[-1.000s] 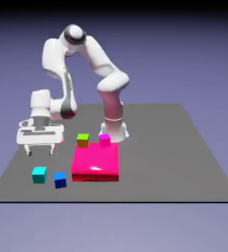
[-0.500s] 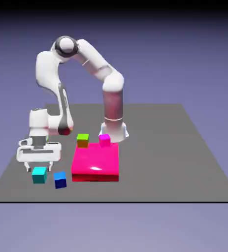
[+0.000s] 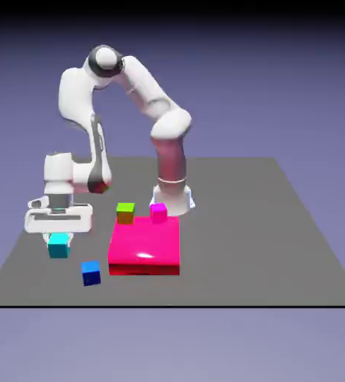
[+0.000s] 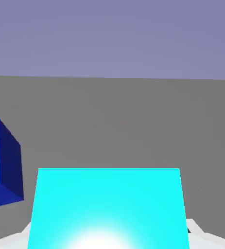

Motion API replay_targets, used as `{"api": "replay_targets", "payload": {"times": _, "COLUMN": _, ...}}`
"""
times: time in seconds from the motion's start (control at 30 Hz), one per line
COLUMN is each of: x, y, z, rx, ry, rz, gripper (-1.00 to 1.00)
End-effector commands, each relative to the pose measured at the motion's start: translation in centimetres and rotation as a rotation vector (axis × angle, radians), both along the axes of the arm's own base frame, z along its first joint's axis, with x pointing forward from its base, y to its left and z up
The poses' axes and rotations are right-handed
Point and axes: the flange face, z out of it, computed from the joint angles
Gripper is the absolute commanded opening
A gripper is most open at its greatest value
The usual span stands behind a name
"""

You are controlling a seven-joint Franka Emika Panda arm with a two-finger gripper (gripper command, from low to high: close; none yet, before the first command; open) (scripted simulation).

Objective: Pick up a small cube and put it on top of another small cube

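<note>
Small cyan cube [image 3: 58,245] sits between the fingers of the gripper [image 3: 58,240], which are clamped on it; in the exterior view it hangs directly under the hand, clear of the table [image 3: 279,224]. In the hand view the cyan cube [image 4: 108,209] fills the lower middle of the frame, bright on its near face, with pale finger tips just showing at either bottom corner beside it.

Dark blue cube [image 3: 91,273] rests on the table near the fingers, toward the exterior view's right and closer to the camera; apart from the held cube. In the hand view it appears at the left edge [image 4: 2,163].

Further to the exterior view's right of the fingers: flat pink-red block [image 3: 145,246]. Beyond its far edge, a green cube [image 3: 125,213] and a magenta cube [image 3: 158,212], well apart from the fingers.
</note>
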Motion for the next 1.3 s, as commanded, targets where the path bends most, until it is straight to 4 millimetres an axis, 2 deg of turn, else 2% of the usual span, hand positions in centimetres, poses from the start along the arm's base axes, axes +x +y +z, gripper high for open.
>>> {"api": "replay_targets", "payload": {"times": 0.0, "x": 0.5, "y": 0.1, "z": 1.4, "rx": 0.0, "ry": -0.01, "rz": -0.035, "gripper": -1.0}}
{"api": "replay_targets", "payload": {"times": 0.13, "x": 2.4, "y": 1.4, "z": 6.2, "rx": 0.005, "ry": -0.045, "rz": -0.165, "gripper": -1.0}}
{"api": "replay_targets", "payload": {"times": 0.27, "x": 4.2, "y": 3.6, "z": 9.5, "rx": 0.015, "ry": -0.066, "rz": -0.287, "gripper": -1.0}}
{"api": "replay_targets", "payload": {"times": 0.37, "x": 5.3, "y": 5.6, "z": 10.9, "rx": 0.023, "ry": -0.073, "rz": -0.376, "gripper": -1.0}}
{"api": "replay_targets", "payload": {"times": 0.5, "x": 6.5, "y": 8.5, "z": 11.3, "rx": 0.034, "ry": -0.07, "rz": -0.495, "gripper": -1.0}}
{"api": "replay_targets", "payload": {"times": 0.6, "x": 7.2, "y": 10.7, "z": 10.5, "rx": 0.04, "ry": -0.06, "rz": -0.588, "gripper": -1.0}}
{"api": "replay_targets", "payload": {"times": 0.7, "x": 7.4, "y": 12.7, "z": 8.9, "rx": 0.041, "ry": -0.042, "rz": -0.686, "gripper": -1.0}}
{"api": "replay_targets", "payload": {"times": 0.83, "x": 7.0, "y": 15.0, "z": 5.7, "rx": 0.035, "ry": -0.012, "rz": -0.824, "gripper": -1.0}}
{"api": "replay_targets", "payload": {"times": 0.97, "x": 5.6, "y": 16.8, "z": 1.6, "rx": 0.015, "ry": 0.023, "rz": -0.972, "gripper": -1.0}}
{"api": "replay_targets", "payload": {"times": 1.27, "x": 6.4, "y": 15.5, "z": -1.5, "rx": -0.009, "ry": 0.019, "rz": -0.97, "gripper": -1.0}}
